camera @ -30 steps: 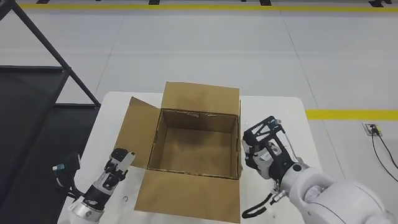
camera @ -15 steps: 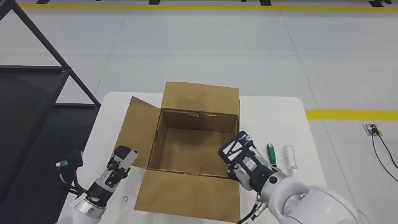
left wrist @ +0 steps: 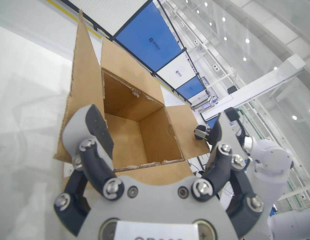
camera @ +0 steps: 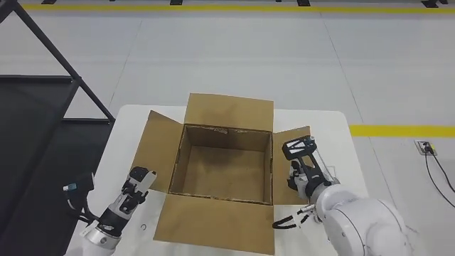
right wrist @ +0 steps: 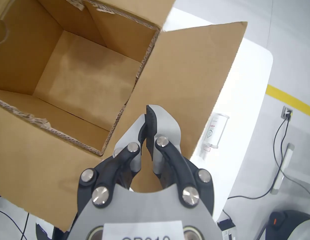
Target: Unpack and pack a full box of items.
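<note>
Right tool (right wrist: 148,116), pinched together, over box (right wrist: 19,58) flap; left tool (left wrist: 155,123), apart, beside it.

- Cardboard box (camera: 227,139): middle of the table (camera: 327,124), its four flaps spread outward towards the far, near, left and right edges.
- Left gripper (camera: 141,178): over the table's near-left part, just beside the box's left flap.
- Right gripper (right wrist: 150,116): above the right flap, near the box's near-right corner.
- Tube (right wrist: 215,131): lying on the table right of the box, just beside the right flap's outer edge.
</note>
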{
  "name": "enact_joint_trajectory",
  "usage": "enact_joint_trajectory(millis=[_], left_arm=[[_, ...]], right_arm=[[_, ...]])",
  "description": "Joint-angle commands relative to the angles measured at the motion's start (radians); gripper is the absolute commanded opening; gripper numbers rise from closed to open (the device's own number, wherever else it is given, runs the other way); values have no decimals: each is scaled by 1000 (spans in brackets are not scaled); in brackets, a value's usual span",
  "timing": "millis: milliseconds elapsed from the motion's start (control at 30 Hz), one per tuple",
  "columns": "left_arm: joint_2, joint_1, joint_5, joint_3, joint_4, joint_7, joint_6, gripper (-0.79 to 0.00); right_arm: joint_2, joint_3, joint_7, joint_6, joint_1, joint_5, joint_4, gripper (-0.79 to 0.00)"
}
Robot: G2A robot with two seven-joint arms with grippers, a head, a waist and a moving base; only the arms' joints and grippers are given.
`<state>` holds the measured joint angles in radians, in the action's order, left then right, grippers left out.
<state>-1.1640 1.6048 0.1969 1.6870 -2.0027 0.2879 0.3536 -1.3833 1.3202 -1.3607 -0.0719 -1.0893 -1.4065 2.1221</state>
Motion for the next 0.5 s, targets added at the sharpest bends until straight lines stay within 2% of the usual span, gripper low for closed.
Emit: enact_joint_trajectory(millis=[0, 233, 467], left_arm=[[0, -2, 2, -2, 0, 2, -1, 0], [0, -4, 7, 0, 0, 1, -9, 0], [0, 1, 6, 3, -2, -5, -13, 0]], right_arm=[[-1, 14, 19, -3, 11, 32, -58, -785], [0, 44, 53, 36, 68, 140, -223, -785], [0, 23, 71, 63, 112, 191, -311, -785]])
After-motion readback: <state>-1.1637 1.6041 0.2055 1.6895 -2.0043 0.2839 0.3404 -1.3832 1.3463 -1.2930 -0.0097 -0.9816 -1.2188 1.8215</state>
